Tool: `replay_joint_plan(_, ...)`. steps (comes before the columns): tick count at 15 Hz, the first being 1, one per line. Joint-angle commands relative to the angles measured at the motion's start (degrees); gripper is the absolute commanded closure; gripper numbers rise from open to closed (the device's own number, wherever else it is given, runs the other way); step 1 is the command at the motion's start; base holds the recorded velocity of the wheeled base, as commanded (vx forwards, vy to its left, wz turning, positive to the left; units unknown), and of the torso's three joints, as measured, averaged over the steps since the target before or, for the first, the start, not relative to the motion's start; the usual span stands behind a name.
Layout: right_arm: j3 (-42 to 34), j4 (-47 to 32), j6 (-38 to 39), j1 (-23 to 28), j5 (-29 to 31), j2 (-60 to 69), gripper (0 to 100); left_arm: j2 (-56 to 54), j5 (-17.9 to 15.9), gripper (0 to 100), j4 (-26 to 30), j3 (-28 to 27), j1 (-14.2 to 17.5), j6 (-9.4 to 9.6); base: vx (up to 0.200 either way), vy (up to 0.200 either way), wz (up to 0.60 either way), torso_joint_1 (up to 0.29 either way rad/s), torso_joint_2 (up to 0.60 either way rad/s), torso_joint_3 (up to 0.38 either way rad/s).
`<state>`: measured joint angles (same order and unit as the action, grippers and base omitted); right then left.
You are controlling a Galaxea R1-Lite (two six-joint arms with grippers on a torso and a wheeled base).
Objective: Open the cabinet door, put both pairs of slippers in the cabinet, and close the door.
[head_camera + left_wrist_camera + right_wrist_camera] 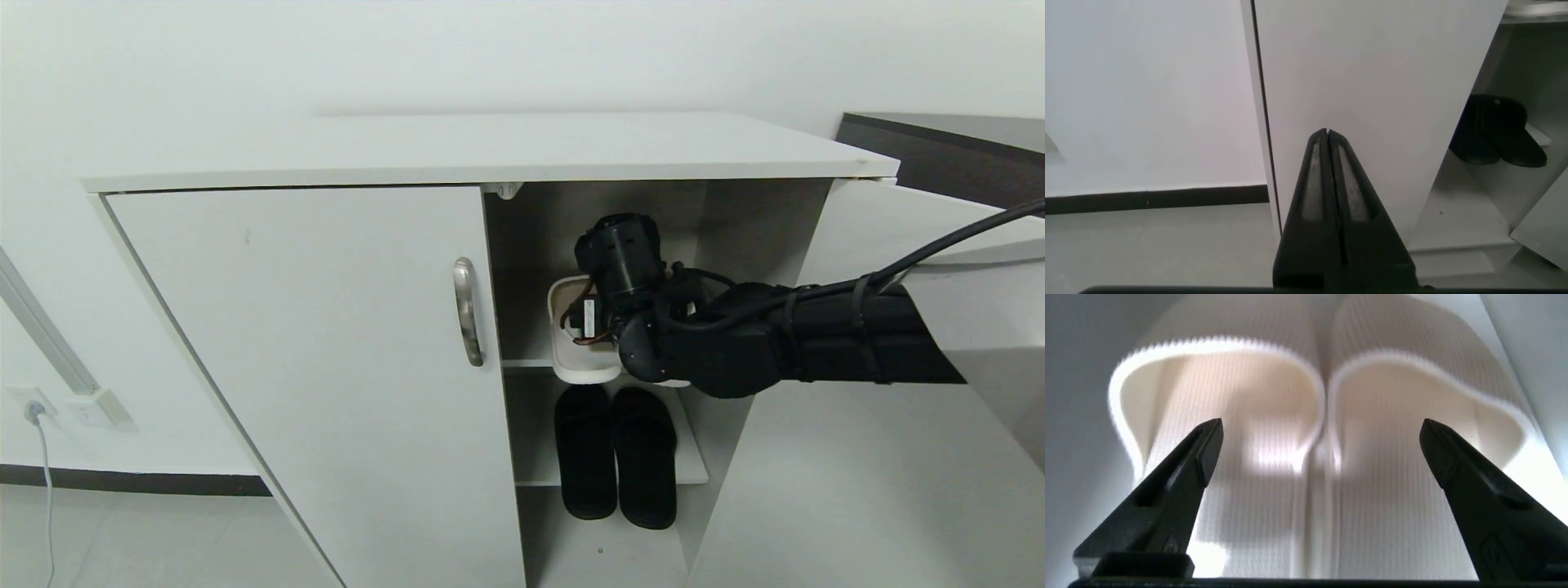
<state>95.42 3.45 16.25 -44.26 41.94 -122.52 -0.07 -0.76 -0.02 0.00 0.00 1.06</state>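
Head view: white cabinet with left door shut, metal handle at its 3 o'clock edge, and right door swung open toward 3 o'clock of the opening. Inside, black slippers side by side on the lower shelf, toes pointing in. Directly at their 12 o'clock, white slippers on the upper shelf, partly hidden behind the right arm, which reaches in from 3 o'clock. Left wrist view: left gripper pressed fully together on nothing, hanging before the shut left door, above the floor; black slippers visible through the opening. Right wrist view: right gripper spread wide with nothing clamped, its dark fingers flanking the white slippers, which lie close together just beyond the tips; contact impossible to tell.
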Motion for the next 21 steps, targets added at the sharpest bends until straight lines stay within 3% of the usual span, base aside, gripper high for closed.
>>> replay_joint_plan(1,-4.45,0.94,0.8,-1.18,0.08,4.57,0,0.07,0.05,100,0.02,0.0,0.0,-0.01,0.0,0.0,0.0,0.0,0.0,0.0)
replay_joint_plan(8,-21.76,9.73,0.8,-6.19,-1.42,15.11,0,0.07,-0.04,100,0.02,0.0,0.0,-0.01,0.0,0.0,0.0,0.0,0.0,0.0)
replay_joint_plan(11,-33.72,15.01,0.54,-8.47,-6.6,22.06,0,0.07,-0.04,100,0.02,0.0,0.0,-0.01,0.0,0.0,0.0,0.0,0.0,0.0)
replay_joint_plan(15,-40.92,21.42,0.19,-8.47,-8.63,23.2,0,0.07,-0.04,100,0.02,0.0,0.0,-0.01,0.0,0.0,0.0,0.0,0.0,0.0)
replay_joint_plan(16,-42.51,22.3,0.01,-8.73,-9.86,23.73,100,0.07,-0.04,100,0.02,0.0,0.0,-0.01,0.0,0.0,0.0,0.0,0.0,0.0)
replay_joint_plan(21,-51.56,29.95,-1.48,-9.61,-18.38,26.1,100,0.07,-0.04,100,-0.06,0.0,0.0,-0.09,0.0,0.0,0.0,0.0,0.0,0.0)
